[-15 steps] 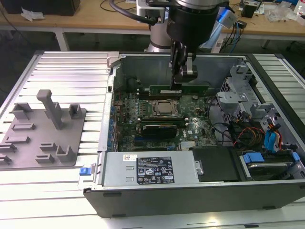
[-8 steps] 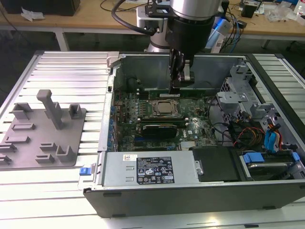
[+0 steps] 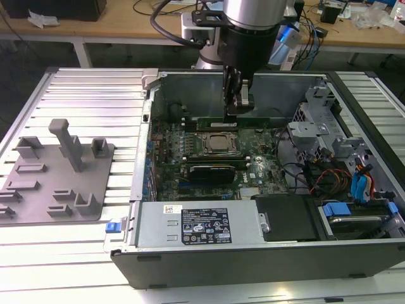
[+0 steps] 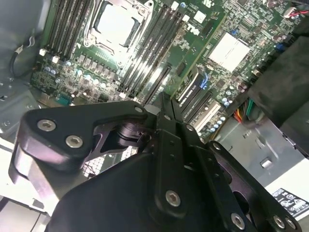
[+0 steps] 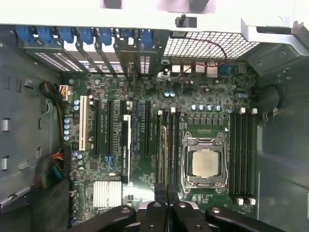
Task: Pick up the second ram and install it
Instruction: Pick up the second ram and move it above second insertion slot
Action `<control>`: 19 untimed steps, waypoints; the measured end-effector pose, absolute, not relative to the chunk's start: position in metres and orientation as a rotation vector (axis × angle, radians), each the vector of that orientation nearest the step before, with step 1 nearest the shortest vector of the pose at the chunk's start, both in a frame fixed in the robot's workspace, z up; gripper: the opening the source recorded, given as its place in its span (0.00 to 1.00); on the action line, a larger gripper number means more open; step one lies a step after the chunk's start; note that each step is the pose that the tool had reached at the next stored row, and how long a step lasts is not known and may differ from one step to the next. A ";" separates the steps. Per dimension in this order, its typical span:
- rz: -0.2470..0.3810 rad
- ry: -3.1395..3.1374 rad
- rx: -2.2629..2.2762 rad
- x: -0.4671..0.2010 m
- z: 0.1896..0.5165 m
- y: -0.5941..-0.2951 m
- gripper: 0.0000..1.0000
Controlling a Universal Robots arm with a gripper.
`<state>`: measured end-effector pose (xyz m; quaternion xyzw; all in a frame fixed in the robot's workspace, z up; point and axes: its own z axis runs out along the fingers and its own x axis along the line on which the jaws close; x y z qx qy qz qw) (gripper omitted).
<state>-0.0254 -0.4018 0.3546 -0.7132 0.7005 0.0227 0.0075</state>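
Gripper (image 3: 237, 106) low inside the open computer case (image 3: 190, 88), over the motherboard (image 5: 145, 169). Fingers drawn nearly together. From both wrist views I judge them clamped across the thin faces of the second ram (image 5: 164, 154), though the contact itself is partly hidden. Stick lies directly beneath the fingertips, standing on its long edge, neither beside nor ahead of the tool. Long axis runs parallel to the memory slots (image 5: 177, 145) just beside the processor socket (image 5: 203, 162), and from the exterior view's left to its right. In the first wrist view it reaches straight out from the fingertips, in line with one slot. Seating depth: cannot tell.
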 end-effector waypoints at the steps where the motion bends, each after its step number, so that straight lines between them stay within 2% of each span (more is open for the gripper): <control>1: 0.071 2.190 -2.230 -0.026 0.353 -0.400 0.09; 19: 0.071 2.194 -2.227 -0.041 0.322 -0.379 0.09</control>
